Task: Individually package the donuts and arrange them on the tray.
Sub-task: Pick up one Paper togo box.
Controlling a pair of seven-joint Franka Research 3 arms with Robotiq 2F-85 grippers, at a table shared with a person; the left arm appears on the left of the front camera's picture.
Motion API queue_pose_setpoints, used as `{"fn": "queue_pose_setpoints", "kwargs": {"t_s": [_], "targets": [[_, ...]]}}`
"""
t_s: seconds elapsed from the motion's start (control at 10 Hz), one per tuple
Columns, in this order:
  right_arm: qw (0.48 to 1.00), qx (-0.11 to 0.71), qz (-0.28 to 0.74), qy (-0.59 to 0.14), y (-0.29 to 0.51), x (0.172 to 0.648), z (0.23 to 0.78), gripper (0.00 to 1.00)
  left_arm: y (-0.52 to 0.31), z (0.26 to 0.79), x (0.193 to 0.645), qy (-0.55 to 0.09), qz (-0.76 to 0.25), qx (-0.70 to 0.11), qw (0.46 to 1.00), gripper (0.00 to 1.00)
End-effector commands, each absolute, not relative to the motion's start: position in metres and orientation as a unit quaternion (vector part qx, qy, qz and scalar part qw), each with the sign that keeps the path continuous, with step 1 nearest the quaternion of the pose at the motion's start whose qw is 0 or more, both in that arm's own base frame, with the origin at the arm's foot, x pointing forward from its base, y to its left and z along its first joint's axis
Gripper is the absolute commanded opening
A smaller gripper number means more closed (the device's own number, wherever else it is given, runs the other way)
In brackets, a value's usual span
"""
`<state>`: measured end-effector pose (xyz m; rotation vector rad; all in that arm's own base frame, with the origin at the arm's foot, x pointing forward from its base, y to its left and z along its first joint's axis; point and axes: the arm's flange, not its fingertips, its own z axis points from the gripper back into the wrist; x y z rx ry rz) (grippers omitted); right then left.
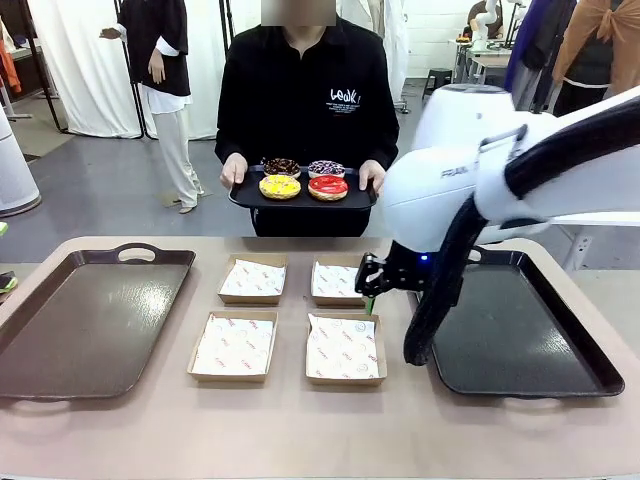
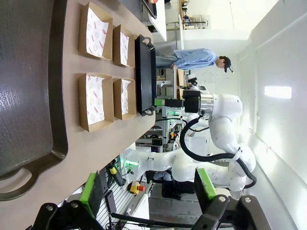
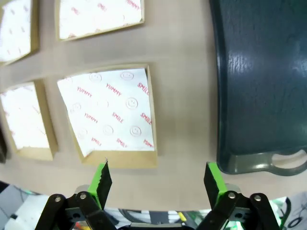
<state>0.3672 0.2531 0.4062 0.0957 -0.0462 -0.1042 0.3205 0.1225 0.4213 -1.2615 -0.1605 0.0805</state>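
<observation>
Front view gives you the donuts (image 1: 304,178): all four sit on the black serving tray (image 1: 245,199) that the person holds beyond the bench's (image 1: 300,430) far edge. In the right wrist view the right end effector (image 3: 158,178) is spread wide and empty, facing a lined box (image 3: 112,115) and the right tray (image 3: 259,72), with a bare strip between them. In the left wrist view the left end effector (image 2: 148,186) is also open and empty, by the left tray's (image 2: 29,96) handle end.
</observation>
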Motion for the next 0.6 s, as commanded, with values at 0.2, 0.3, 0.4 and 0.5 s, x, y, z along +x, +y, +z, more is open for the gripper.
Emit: {"fn": "queue_pose_setpoints", "kwargs": {"t_s": [0.2, 0.3, 0.4, 0.5], "targets": [[0.999, 0.021, -0.007, -0.045, 0.278, 0.388, 0.379, 1.0, 0.124, 0.423, 0.32, -0.08, 0.036, -0.596, 0.798, 1.0], [0.998, 0.02, -0.006, -0.057, 0.279, 0.389, 0.369, 1.0, 0.124, 0.423, 0.32, -0.08, 0.036, -0.596, 0.798, 1.0], [0.997, 0.025, -0.001, -0.079, 0.282, 0.388, 0.36, 1.0, 0.124, 0.423, 0.32, -0.08, 0.036, -0.596, 0.798, 1.0], [0.995, 0.026, 0.006, -0.092, 0.285, 0.386, 0.35, 1.0, 0.124, 0.423, 0.32, -0.08, 0.036, -0.596, 0.798, 1.0]]}}
